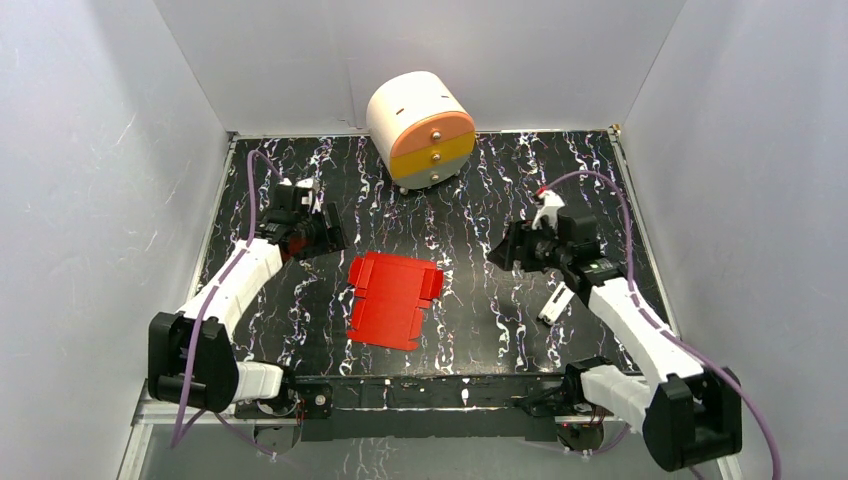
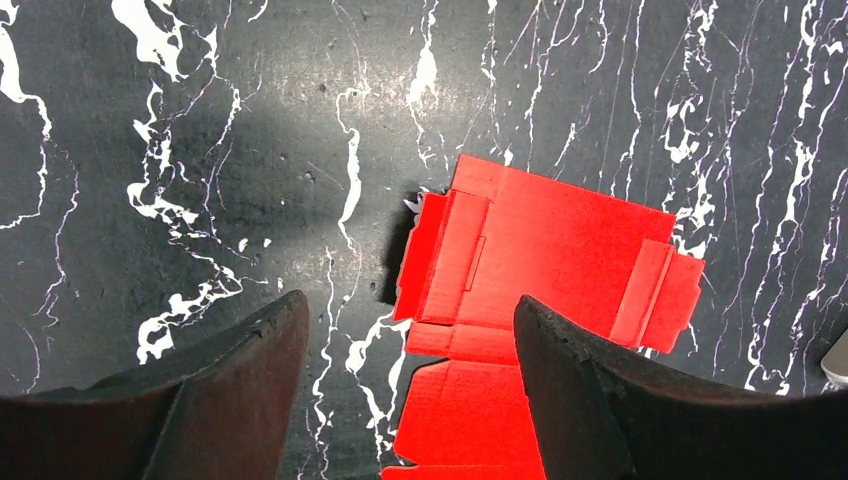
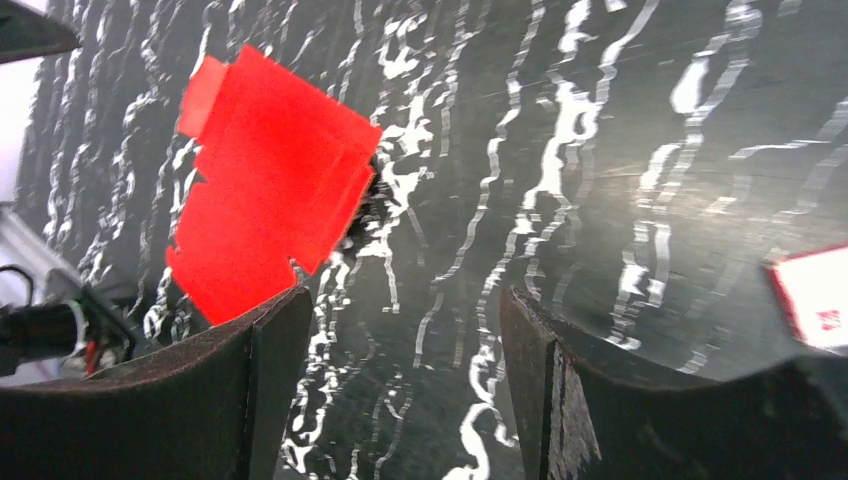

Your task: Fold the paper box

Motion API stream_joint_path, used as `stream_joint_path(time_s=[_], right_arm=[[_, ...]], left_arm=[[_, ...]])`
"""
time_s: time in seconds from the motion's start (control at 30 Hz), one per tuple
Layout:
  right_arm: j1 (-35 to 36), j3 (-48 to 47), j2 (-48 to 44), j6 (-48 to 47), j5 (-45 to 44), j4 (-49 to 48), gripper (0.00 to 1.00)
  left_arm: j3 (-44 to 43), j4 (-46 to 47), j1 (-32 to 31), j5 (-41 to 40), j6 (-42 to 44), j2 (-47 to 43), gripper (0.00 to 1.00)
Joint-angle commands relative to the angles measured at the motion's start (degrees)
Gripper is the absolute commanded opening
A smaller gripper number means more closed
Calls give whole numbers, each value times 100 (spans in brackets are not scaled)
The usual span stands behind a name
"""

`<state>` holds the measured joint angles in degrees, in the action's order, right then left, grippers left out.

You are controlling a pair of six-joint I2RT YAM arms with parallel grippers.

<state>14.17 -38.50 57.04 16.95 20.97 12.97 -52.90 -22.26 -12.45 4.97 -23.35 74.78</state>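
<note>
The paper box (image 1: 392,298) is a bright red flapped card sheet lying flat on the black marbled table, near the middle. Its small side flaps are partly raised. In the left wrist view the paper box (image 2: 540,270) lies below and ahead of my left gripper (image 2: 410,320), whose jaws are open with nothing between them. My left gripper (image 1: 325,232) hovers left of the sheet, apart from it. My right gripper (image 1: 505,250) hovers to the sheet's right. In the right wrist view my right gripper (image 3: 400,310) is open over bare table, and the paper box (image 3: 265,190) lies off to the left.
A round white, orange and yellow drawer unit (image 1: 420,128) stands at the back centre. A small white packet (image 1: 556,303) lies beside the right arm; the packet (image 3: 815,295) shows at the right edge of the right wrist view. White walls enclose the table.
</note>
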Motion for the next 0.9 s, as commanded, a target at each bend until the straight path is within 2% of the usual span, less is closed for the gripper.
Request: stream_joint_path(time_s=[0.0,0.2,0.37,0.7,0.87], right_arm=[[702,129,528,808,-61,-1002,76],[1590,306,1510,1576,-562,-2098,70],[2021,395,2253,2060,-813,-3032,65],[2423,587,3493,2883,-849,-4395,52],[2456,587,3681,2820,-849,-4538,39]], left_arm=[[138,29,137,457,411,60,74],[354,149,146,466,485,116,76],[307,117,146,515,510,200,78],[305,47,146,459,550,214,79],[329,55,147,508,553,179,79]])
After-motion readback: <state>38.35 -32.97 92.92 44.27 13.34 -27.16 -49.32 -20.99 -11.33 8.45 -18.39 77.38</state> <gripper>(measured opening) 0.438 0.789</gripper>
